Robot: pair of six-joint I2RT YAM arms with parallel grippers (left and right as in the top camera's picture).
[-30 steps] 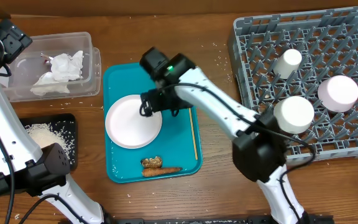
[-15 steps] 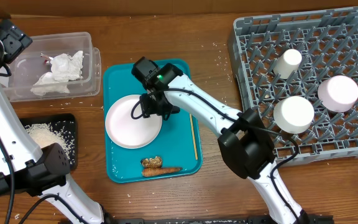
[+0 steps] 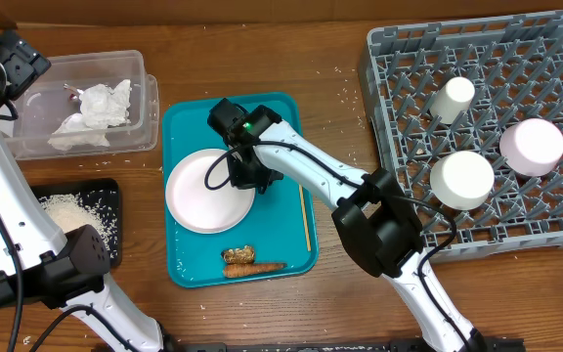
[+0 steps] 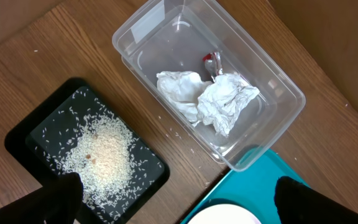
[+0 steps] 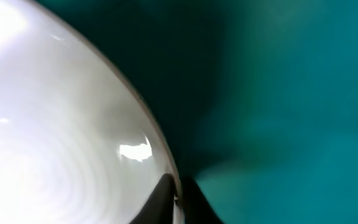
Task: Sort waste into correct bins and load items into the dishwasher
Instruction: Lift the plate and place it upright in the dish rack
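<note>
White plate (image 3: 195, 196) lies at the teal tray's (image 3: 186, 266) left edge, with the right gripper (image 5: 178, 198) clenched on its right rim. The left gripper (image 4: 182, 202) hangs released by the tub (image 4: 135, 38).

The overhead camera looks straight down from well above, taking in the surface (image 3: 311, 39) from the clear tub (image 3: 145, 108) at the far-left corner to the dish rack (image 3: 379, 98) along the right edge. The left wrist camera faces down from high over that corner, sharing the tub, the black tray (image 4: 23, 134) and a corner of the teal tray (image 4: 260, 180) with it. The right wrist camera sits pressed close to the rim of the white plate (image 5: 55, 124) on the teal tray.
</note>
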